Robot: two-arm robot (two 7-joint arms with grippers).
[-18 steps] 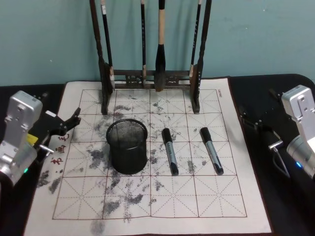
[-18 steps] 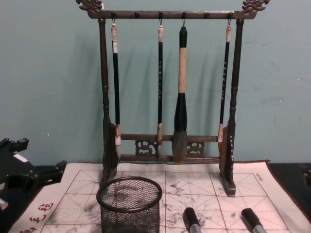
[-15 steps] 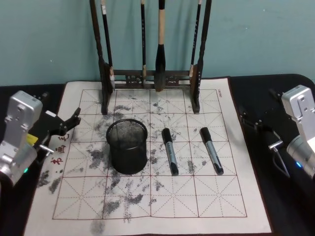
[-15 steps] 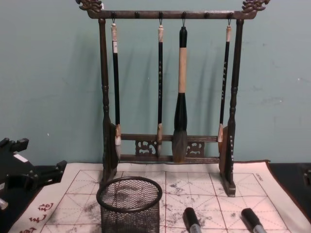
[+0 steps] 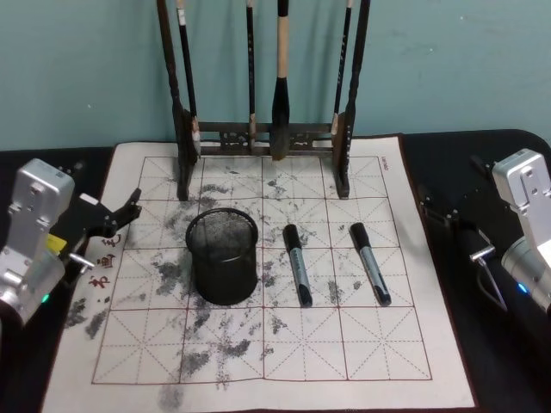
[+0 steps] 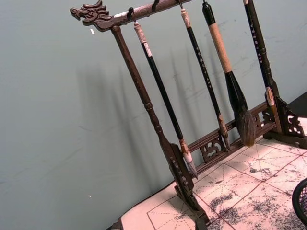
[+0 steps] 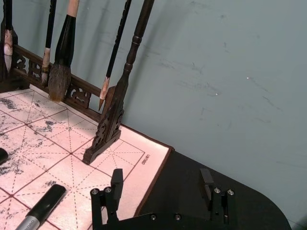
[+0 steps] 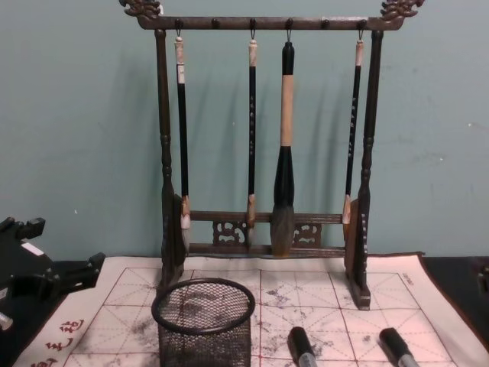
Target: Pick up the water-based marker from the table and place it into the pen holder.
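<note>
Beside pen holder (image 5: pixel 224 277): black-capped grey marker (image 5: pixel 298 265).

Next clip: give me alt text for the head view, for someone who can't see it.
A black mesh pen holder stands on an ink-stained grid mat with two markers lying to its right. A wooden brush rack stands behind; the left hand and right hand hover at the mat's sides.

The pen holder (image 5: pixel 223 258) is black mesh; the middle marker (image 5: pixel 298 265) and right marker (image 5: pixel 369 263) are black-capped, grey-barrelled; the mat (image 5: pixel 387 344) is white, red-gridded, ink-blotched.
</note>
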